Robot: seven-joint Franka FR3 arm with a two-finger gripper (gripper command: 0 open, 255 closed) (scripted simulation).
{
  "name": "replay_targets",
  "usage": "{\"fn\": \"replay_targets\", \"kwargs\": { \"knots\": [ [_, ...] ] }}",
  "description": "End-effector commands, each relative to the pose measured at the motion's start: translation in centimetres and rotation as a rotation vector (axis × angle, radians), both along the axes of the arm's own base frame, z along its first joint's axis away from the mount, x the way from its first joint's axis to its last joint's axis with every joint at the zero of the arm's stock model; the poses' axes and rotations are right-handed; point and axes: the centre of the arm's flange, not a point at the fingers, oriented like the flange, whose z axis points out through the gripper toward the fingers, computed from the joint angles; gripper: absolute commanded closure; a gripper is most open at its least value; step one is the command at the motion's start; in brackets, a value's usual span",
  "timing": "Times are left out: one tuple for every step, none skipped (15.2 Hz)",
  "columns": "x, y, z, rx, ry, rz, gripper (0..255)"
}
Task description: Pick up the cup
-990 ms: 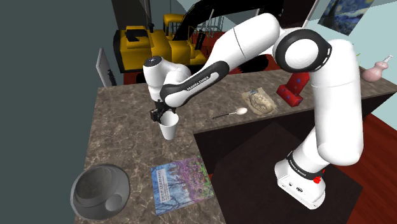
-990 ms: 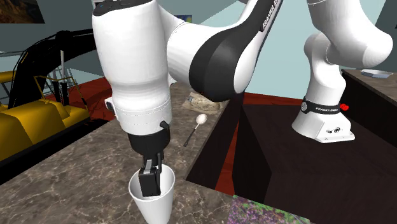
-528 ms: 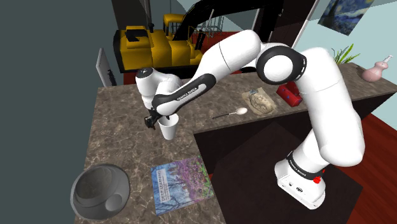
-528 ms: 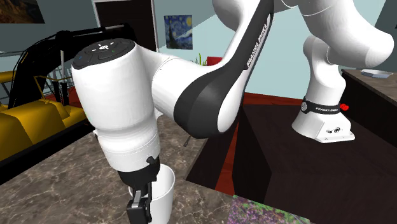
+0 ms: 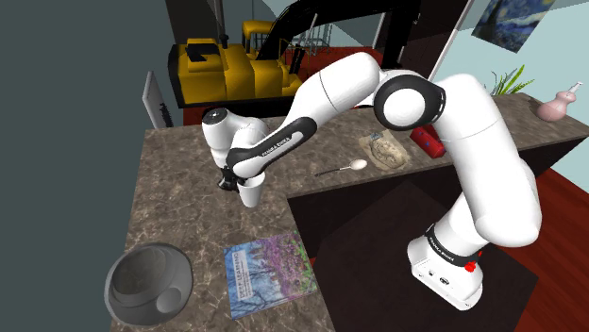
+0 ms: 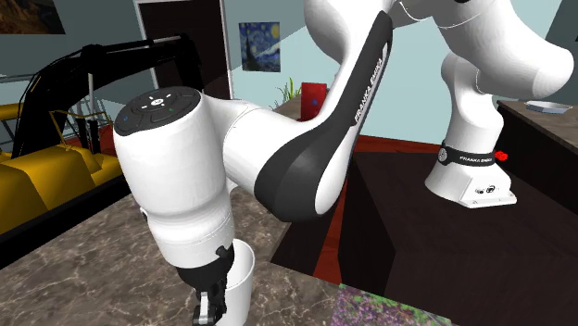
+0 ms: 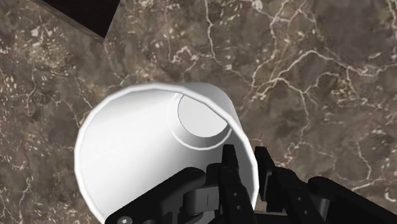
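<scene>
In the shoulder view the black gripper (image 5: 233,179) presses against the left side of the white cup (image 5: 250,194). The cup stands upright on the marbled counter (image 5: 179,203) near its edge, with a spoon (image 5: 342,169) well apart to the right. In the second exterior view the gripper (image 6: 209,306) is cut off by the bottom edge and hides the cup's left side. In the wrist view one finger (image 7: 232,177) sits inside the cup and the other outside. They are nearly together, pinching the cup's wall between them.
</scene>
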Motion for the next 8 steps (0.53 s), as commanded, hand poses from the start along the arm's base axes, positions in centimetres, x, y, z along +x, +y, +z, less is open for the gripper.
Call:
{"fn": "replay_targets", "kwargs": {
  "knots": [
    [0.0,0.0,-0.02,0.0,0.0,0.0,255],
    [0.0,0.0,-0.02,0.0,0.0,0.0,255],
    [0.0,-0.01,-0.02,0.0,0.0,0.0,255],
    [0.0,0.0,-0.01,0.0,0.0,0.0,255],
    [0.0,0.0,-0.01,0.0,0.0,0.0,255],
    [0.0,-0.01,-0.01,0.0,0.0,0.0,255],
    [0.01,-0.02,-0.08,0.0,0.0,0.0,255],
    [0.01,-0.02,0.45,0.0,0.0,0.0,255]
  ]
}}
